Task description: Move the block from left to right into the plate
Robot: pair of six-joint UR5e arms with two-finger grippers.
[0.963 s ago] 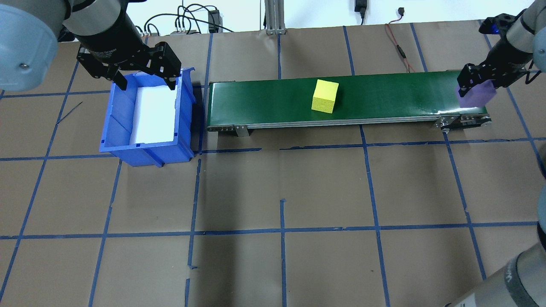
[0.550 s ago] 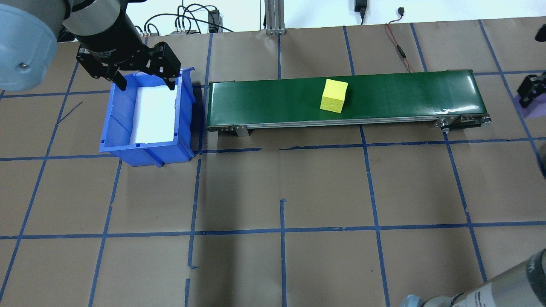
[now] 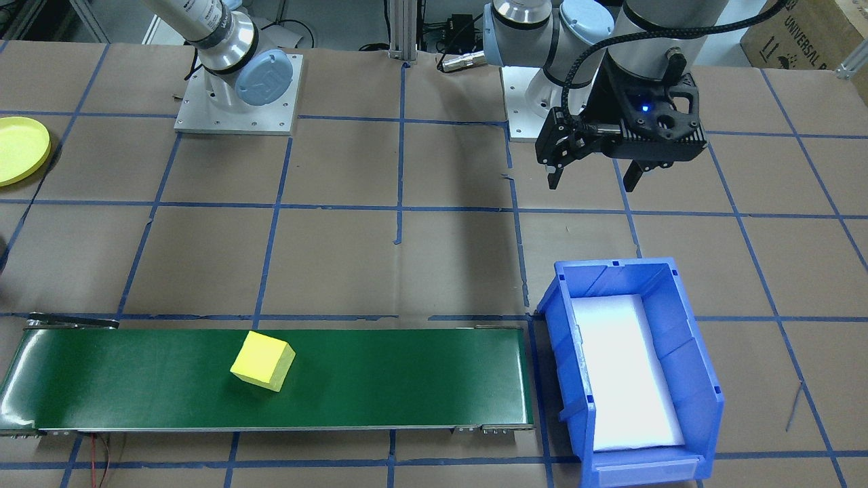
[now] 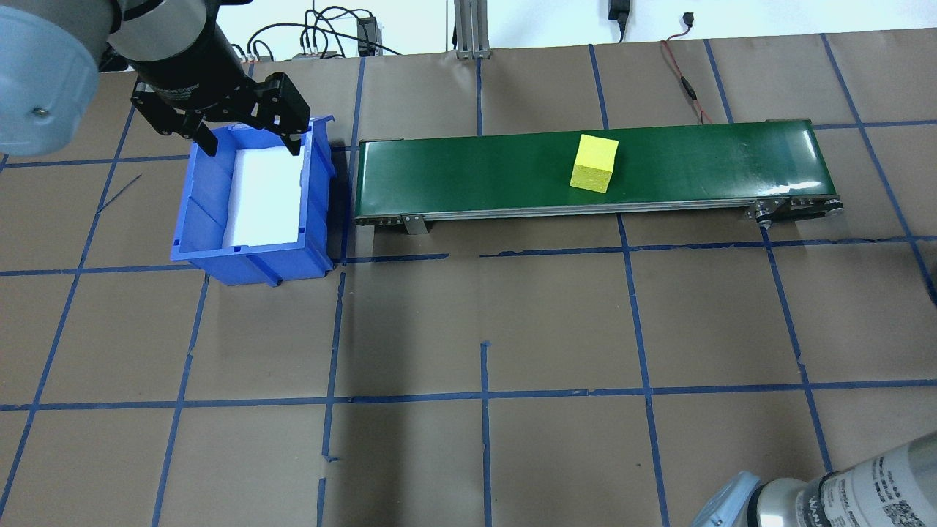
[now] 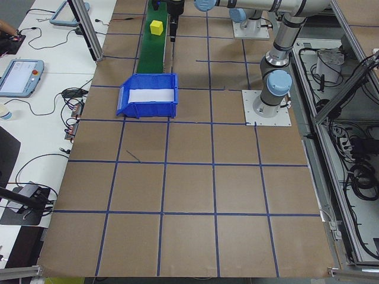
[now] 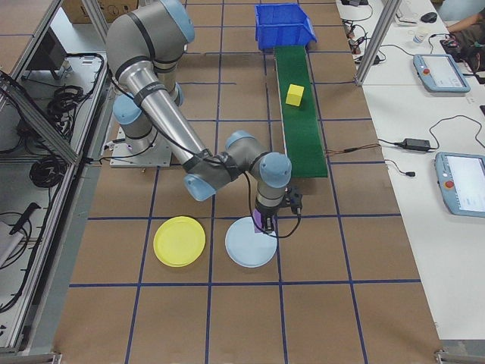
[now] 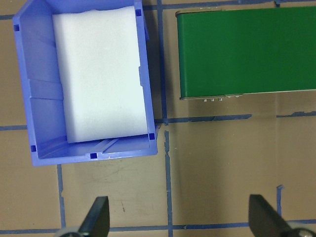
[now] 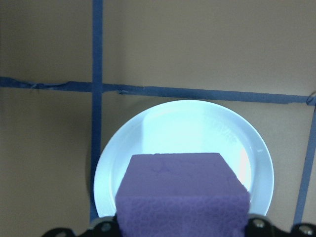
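Front-facing view: your left gripper [image 3: 591, 177] hangs over bare table paper, jaws spread wide and holding nothing; the yellow foam block [image 3: 262, 360] sits on the green conveyor belt [image 3: 407, 379]; the yellow plate [image 3: 20, 149] lies at the frame's left edge
Overhead view: you see the left gripper above the far rim of the blue bin [image 4: 198, 241], which holds a white foam pad [image 4: 265, 197]
Right-side view: your right gripper [image 6: 264, 222] hovers over the pale blue plate [image 6: 246, 250], just beside the yellow plate
Left wrist view: fingertips [image 7: 97, 217] far apart, bin and belt end beyond them
Right wrist view: a purple foam block [image 8: 181, 197] sits clamped between the jaws, seemingly raised above the pale plate; height is hard to judge
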